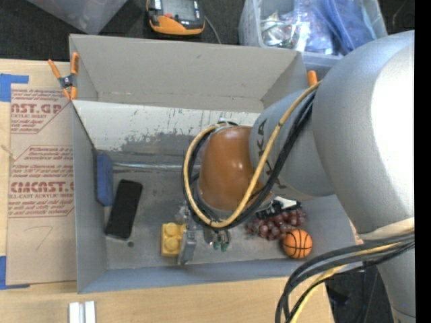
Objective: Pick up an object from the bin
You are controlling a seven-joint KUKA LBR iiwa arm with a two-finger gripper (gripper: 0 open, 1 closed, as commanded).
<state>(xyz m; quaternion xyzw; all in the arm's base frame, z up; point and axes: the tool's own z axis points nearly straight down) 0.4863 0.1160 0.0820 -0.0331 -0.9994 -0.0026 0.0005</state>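
Grey metal is what I am working over: the bin (87, 180), with its scuffed floor and sloping walls, seen from the camera view above. My arm (363, 126) comes in from the right edge and bends down into the middle of the bin. The orange cover (225, 170) on my wrist sits over the floor's centre, with cables (190, 173) looped round its left side.

My gripper (186, 242) is down low, close to the bin's front edge, a little left of the middle. It stands just beside the right side of a yellow block (171, 239), a small studded brick lying flat on the floor by that same front edge. I cannot tell whether the two touch. I also cannot tell whether my gripper is spread or pressed together, since the wrist hides most of it from this angle, and I see nothing pinched in it.

Along the left edge lies a blue pad (104, 179), lengthwise against the wall. Just to its right is a black slab (123, 209), flat and tilted a little, well apart from the block.

Toward the front right corner, a bunch of dark grapes (273, 223) lies under my arm. A small orange ball (297, 243) rests just beside them, nearer the front edge.
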